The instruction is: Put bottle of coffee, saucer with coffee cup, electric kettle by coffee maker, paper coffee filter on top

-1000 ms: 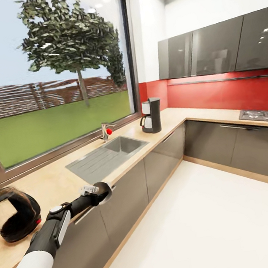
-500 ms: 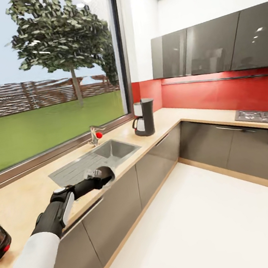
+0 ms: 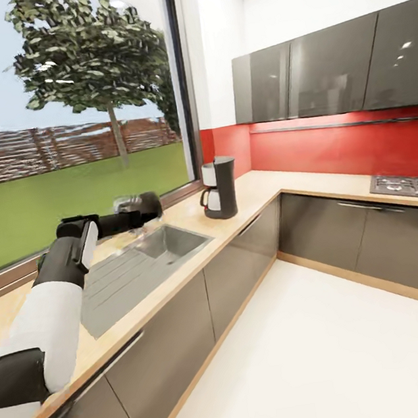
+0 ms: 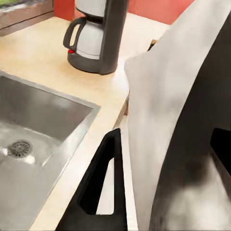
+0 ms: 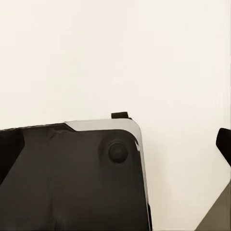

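Note:
The coffee maker (image 3: 220, 187) stands on the kitchen countertop (image 3: 260, 192) near the corner, just beyond the sink; the left wrist view shows it close (image 4: 96, 33). My left gripper (image 3: 144, 208) hovers over the sink's far edge, shut on a pale paper coffee filter (image 3: 125, 201). That filter (image 4: 168, 110) spreads wide between the black fingers (image 4: 103, 187). My right gripper (image 5: 173, 127) is open, its fingertips apart over white floor. The bottle of coffee, saucer, coffee cup and electric kettle are out of view.
A steel sink (image 3: 164, 242) with a drainboard (image 3: 110, 286) is set in the counter under the big window. A hob (image 3: 408, 184) lies on the right run below dark wall cabinets (image 3: 330, 75). White floor (image 3: 308, 348) spreads to the right. My dark base (image 5: 67, 178) sits below the right wrist.
The view has swung right, so the kettle has left the picture at the left. My left arm has risen from the counter's front edge to above the sink, nearer the coffee maker, still gripping the filter.

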Motion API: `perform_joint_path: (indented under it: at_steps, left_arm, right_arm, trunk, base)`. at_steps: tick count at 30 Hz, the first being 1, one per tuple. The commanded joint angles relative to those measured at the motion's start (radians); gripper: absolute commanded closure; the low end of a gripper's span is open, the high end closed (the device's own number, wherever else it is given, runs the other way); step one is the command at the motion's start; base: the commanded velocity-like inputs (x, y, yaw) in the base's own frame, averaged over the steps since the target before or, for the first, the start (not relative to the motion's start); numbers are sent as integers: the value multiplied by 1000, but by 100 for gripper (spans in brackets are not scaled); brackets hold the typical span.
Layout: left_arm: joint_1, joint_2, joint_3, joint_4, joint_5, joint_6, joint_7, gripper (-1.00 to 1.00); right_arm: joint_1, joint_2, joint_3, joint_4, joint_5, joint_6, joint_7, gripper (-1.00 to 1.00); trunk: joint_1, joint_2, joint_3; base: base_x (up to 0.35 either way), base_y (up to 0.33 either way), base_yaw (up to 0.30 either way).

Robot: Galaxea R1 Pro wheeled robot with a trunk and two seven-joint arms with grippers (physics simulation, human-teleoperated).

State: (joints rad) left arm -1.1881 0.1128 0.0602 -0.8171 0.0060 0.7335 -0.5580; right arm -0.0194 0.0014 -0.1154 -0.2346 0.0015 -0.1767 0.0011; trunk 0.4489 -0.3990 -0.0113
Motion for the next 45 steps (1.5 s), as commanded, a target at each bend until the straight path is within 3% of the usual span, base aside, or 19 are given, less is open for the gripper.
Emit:
perform_joint_path:
  at_steps: [1, 3, 7, 13, 17, 19, 21, 22, 25, 26, 30, 31, 32, 36, 38, 43, 44, 45]
  left_arm:
    - [-41, -3, 2, 0, 1, 41, 49, 100]
    - [-89, -6, 1, 1, 4, 108, 86, 100]
    - [-155, -18, -5, 3, 6, 225, 77, 100]
    - [-164, -9, -6, 8, 5, 271, 56, 100]
    - [-168, 24, -9, 28, 1, 283, 52, 100]
    - [-223, 36, -11, 133, -2, 293, 52, 100]
    - [-343, 47, -11, 349, -3, 295, 53, 100]
    - [-373, 49, -11, 404, -4, 295, 53, 100]
    - [-583, 54, -11, 727, -14, 296, 53, 100]
    - [-629, 54, -12, 777, -17, 297, 53, 100]
    - [-731, 56, -29, 845, -26, 303, 54, 100]
    - [-754, 57, -51, 854, -27, 304, 55, 100]
    - [-782, 60, -105, 865, -30, 306, 55, 100]
    - [-786, 77, -122, 866, -29, 304, 57, 100]
    - [-786, 102, -122, 866, -25, 305, 59, 100]
    - [-787, 108, -123, 865, -20, 305, 67, 100]
    - [-788, 107, -123, 864, -19, 305, 75, 100]
    - [-791, 107, -124, 863, -17, 305, 129, 100]
  right_arm:
    - [-1, 1, -3, 2, 0, -3, 0, -100]
    - [-1, 2, -3, 3, -1, -3, -2, -100]
    - [-1, 7, -4, 3, -7, -3, -3, -100]
    - [-1, 8, -4, 3, -48, -3, -1, -100]
    - [0, 7, -3, 4, -66, -3, 0, -100]
    - [-1, 7, -2, 5, -67, -3, 0, -100]
    - [-1, 6, -1, 6, -67, -3, 0, -100]
    - [-1, 7, -1, 6, -67, -3, 0, -100]
    - [-1, 8, 0, 6, -67, -3, 0, -100]
    - [-1, 8, 0, 6, -67, -3, 0, -100]
    - [-1, 8, 1, 7, -66, -3, 1, -100]
    - [-1, 8, 1, 7, -65, -3, 0, -100]
    - [-1, 8, 1, 7, -65, -3, 0, -100]
    - [-1, 9, 0, 7, -65, -3, 0, -100]
    - [-1, 9, -2, 6, -67, -3, -2, -100]
    - [-1, 9, -3, 6, -67, -3, -3, -100]
    - [-1, 9, -3, 5, -67, -3, -4, -100]
    - [-1, 8, -4, 5, -69, -3, -4, -100]
  trunk:
    - [1, -1, -2]
    - [1, -1, -2]
    - [1, -1, -2]
    - [1, -1, -2]
    - [1, -1, -2]
    - [1, -1, -2]
    - [1, -1, -2]
    - [1, -1, -2]
    - [1, -1, -2]
    - [1, -1, -2]
    - [1, -1, -2]
    - [1, -1, -2]
    - [1, -1, -2]
    - [1, -1, -2]
    - [1, -1, -2]
    - [1, -1, -2]
    - [1, -1, -2]
    - [1, -1, -2]
  base:
    - [291, -132, 0]
    - [293, -128, 0]
    - [297, -121, 0]
    - [234, -42, 0]
    - [44, -6, 0]
    - [5, -1, 0]
    - [2, 0, 0]
    - [1, 0, 0]
    - [0, 0, 0]
    - [0, 0, 0]
    - [0, 0, 0]
    - [0, 0, 0]
    - [0, 0, 0]
    - [0, 0, 0]
    - [0, 0, 0]
    - [0, 0, 0]
    - [0, 0, 0]
    - [0, 0, 0]
